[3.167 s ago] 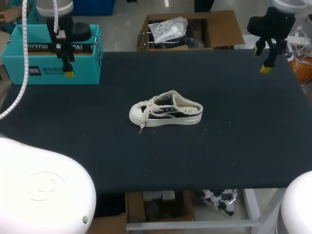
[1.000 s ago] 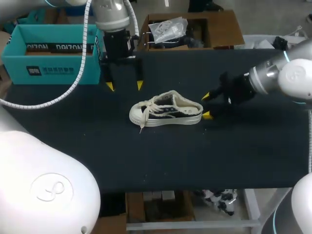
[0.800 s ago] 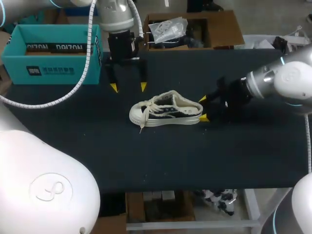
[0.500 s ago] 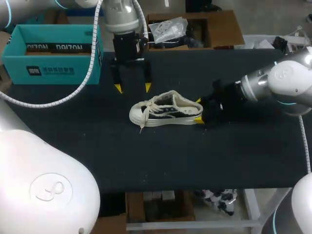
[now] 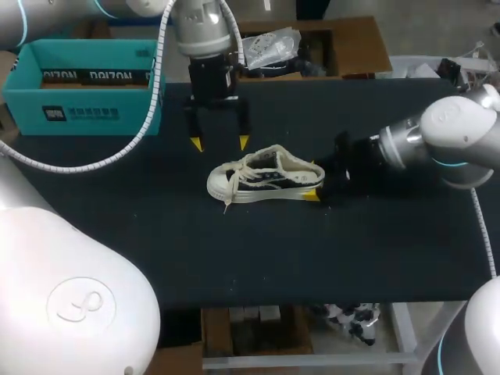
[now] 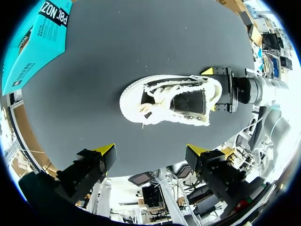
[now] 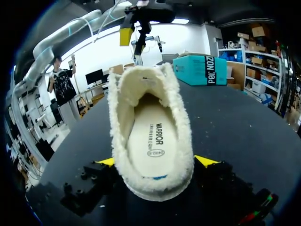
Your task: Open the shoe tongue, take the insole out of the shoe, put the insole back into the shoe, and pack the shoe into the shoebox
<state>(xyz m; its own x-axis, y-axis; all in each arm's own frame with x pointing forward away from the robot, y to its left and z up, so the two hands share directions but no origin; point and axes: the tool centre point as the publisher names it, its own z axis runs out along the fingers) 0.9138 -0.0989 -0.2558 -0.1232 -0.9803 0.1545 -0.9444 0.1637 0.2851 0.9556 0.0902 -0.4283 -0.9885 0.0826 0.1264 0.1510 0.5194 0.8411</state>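
Head view: shoe sits on its sole at middle of desk, toe twd the left; teal shoebox at far-left corner. L claw hangs just behind the laces, fingers spread, holding nothing. R claw at heel, fingers apart w/ heel between, contact unclear. R wrist view: insole lies inside shoe

Head camera: high behind the robot, overlooking the whole table. All three views share the shoe: left wrist camera from above it, right wrist camera low and close at its heel.
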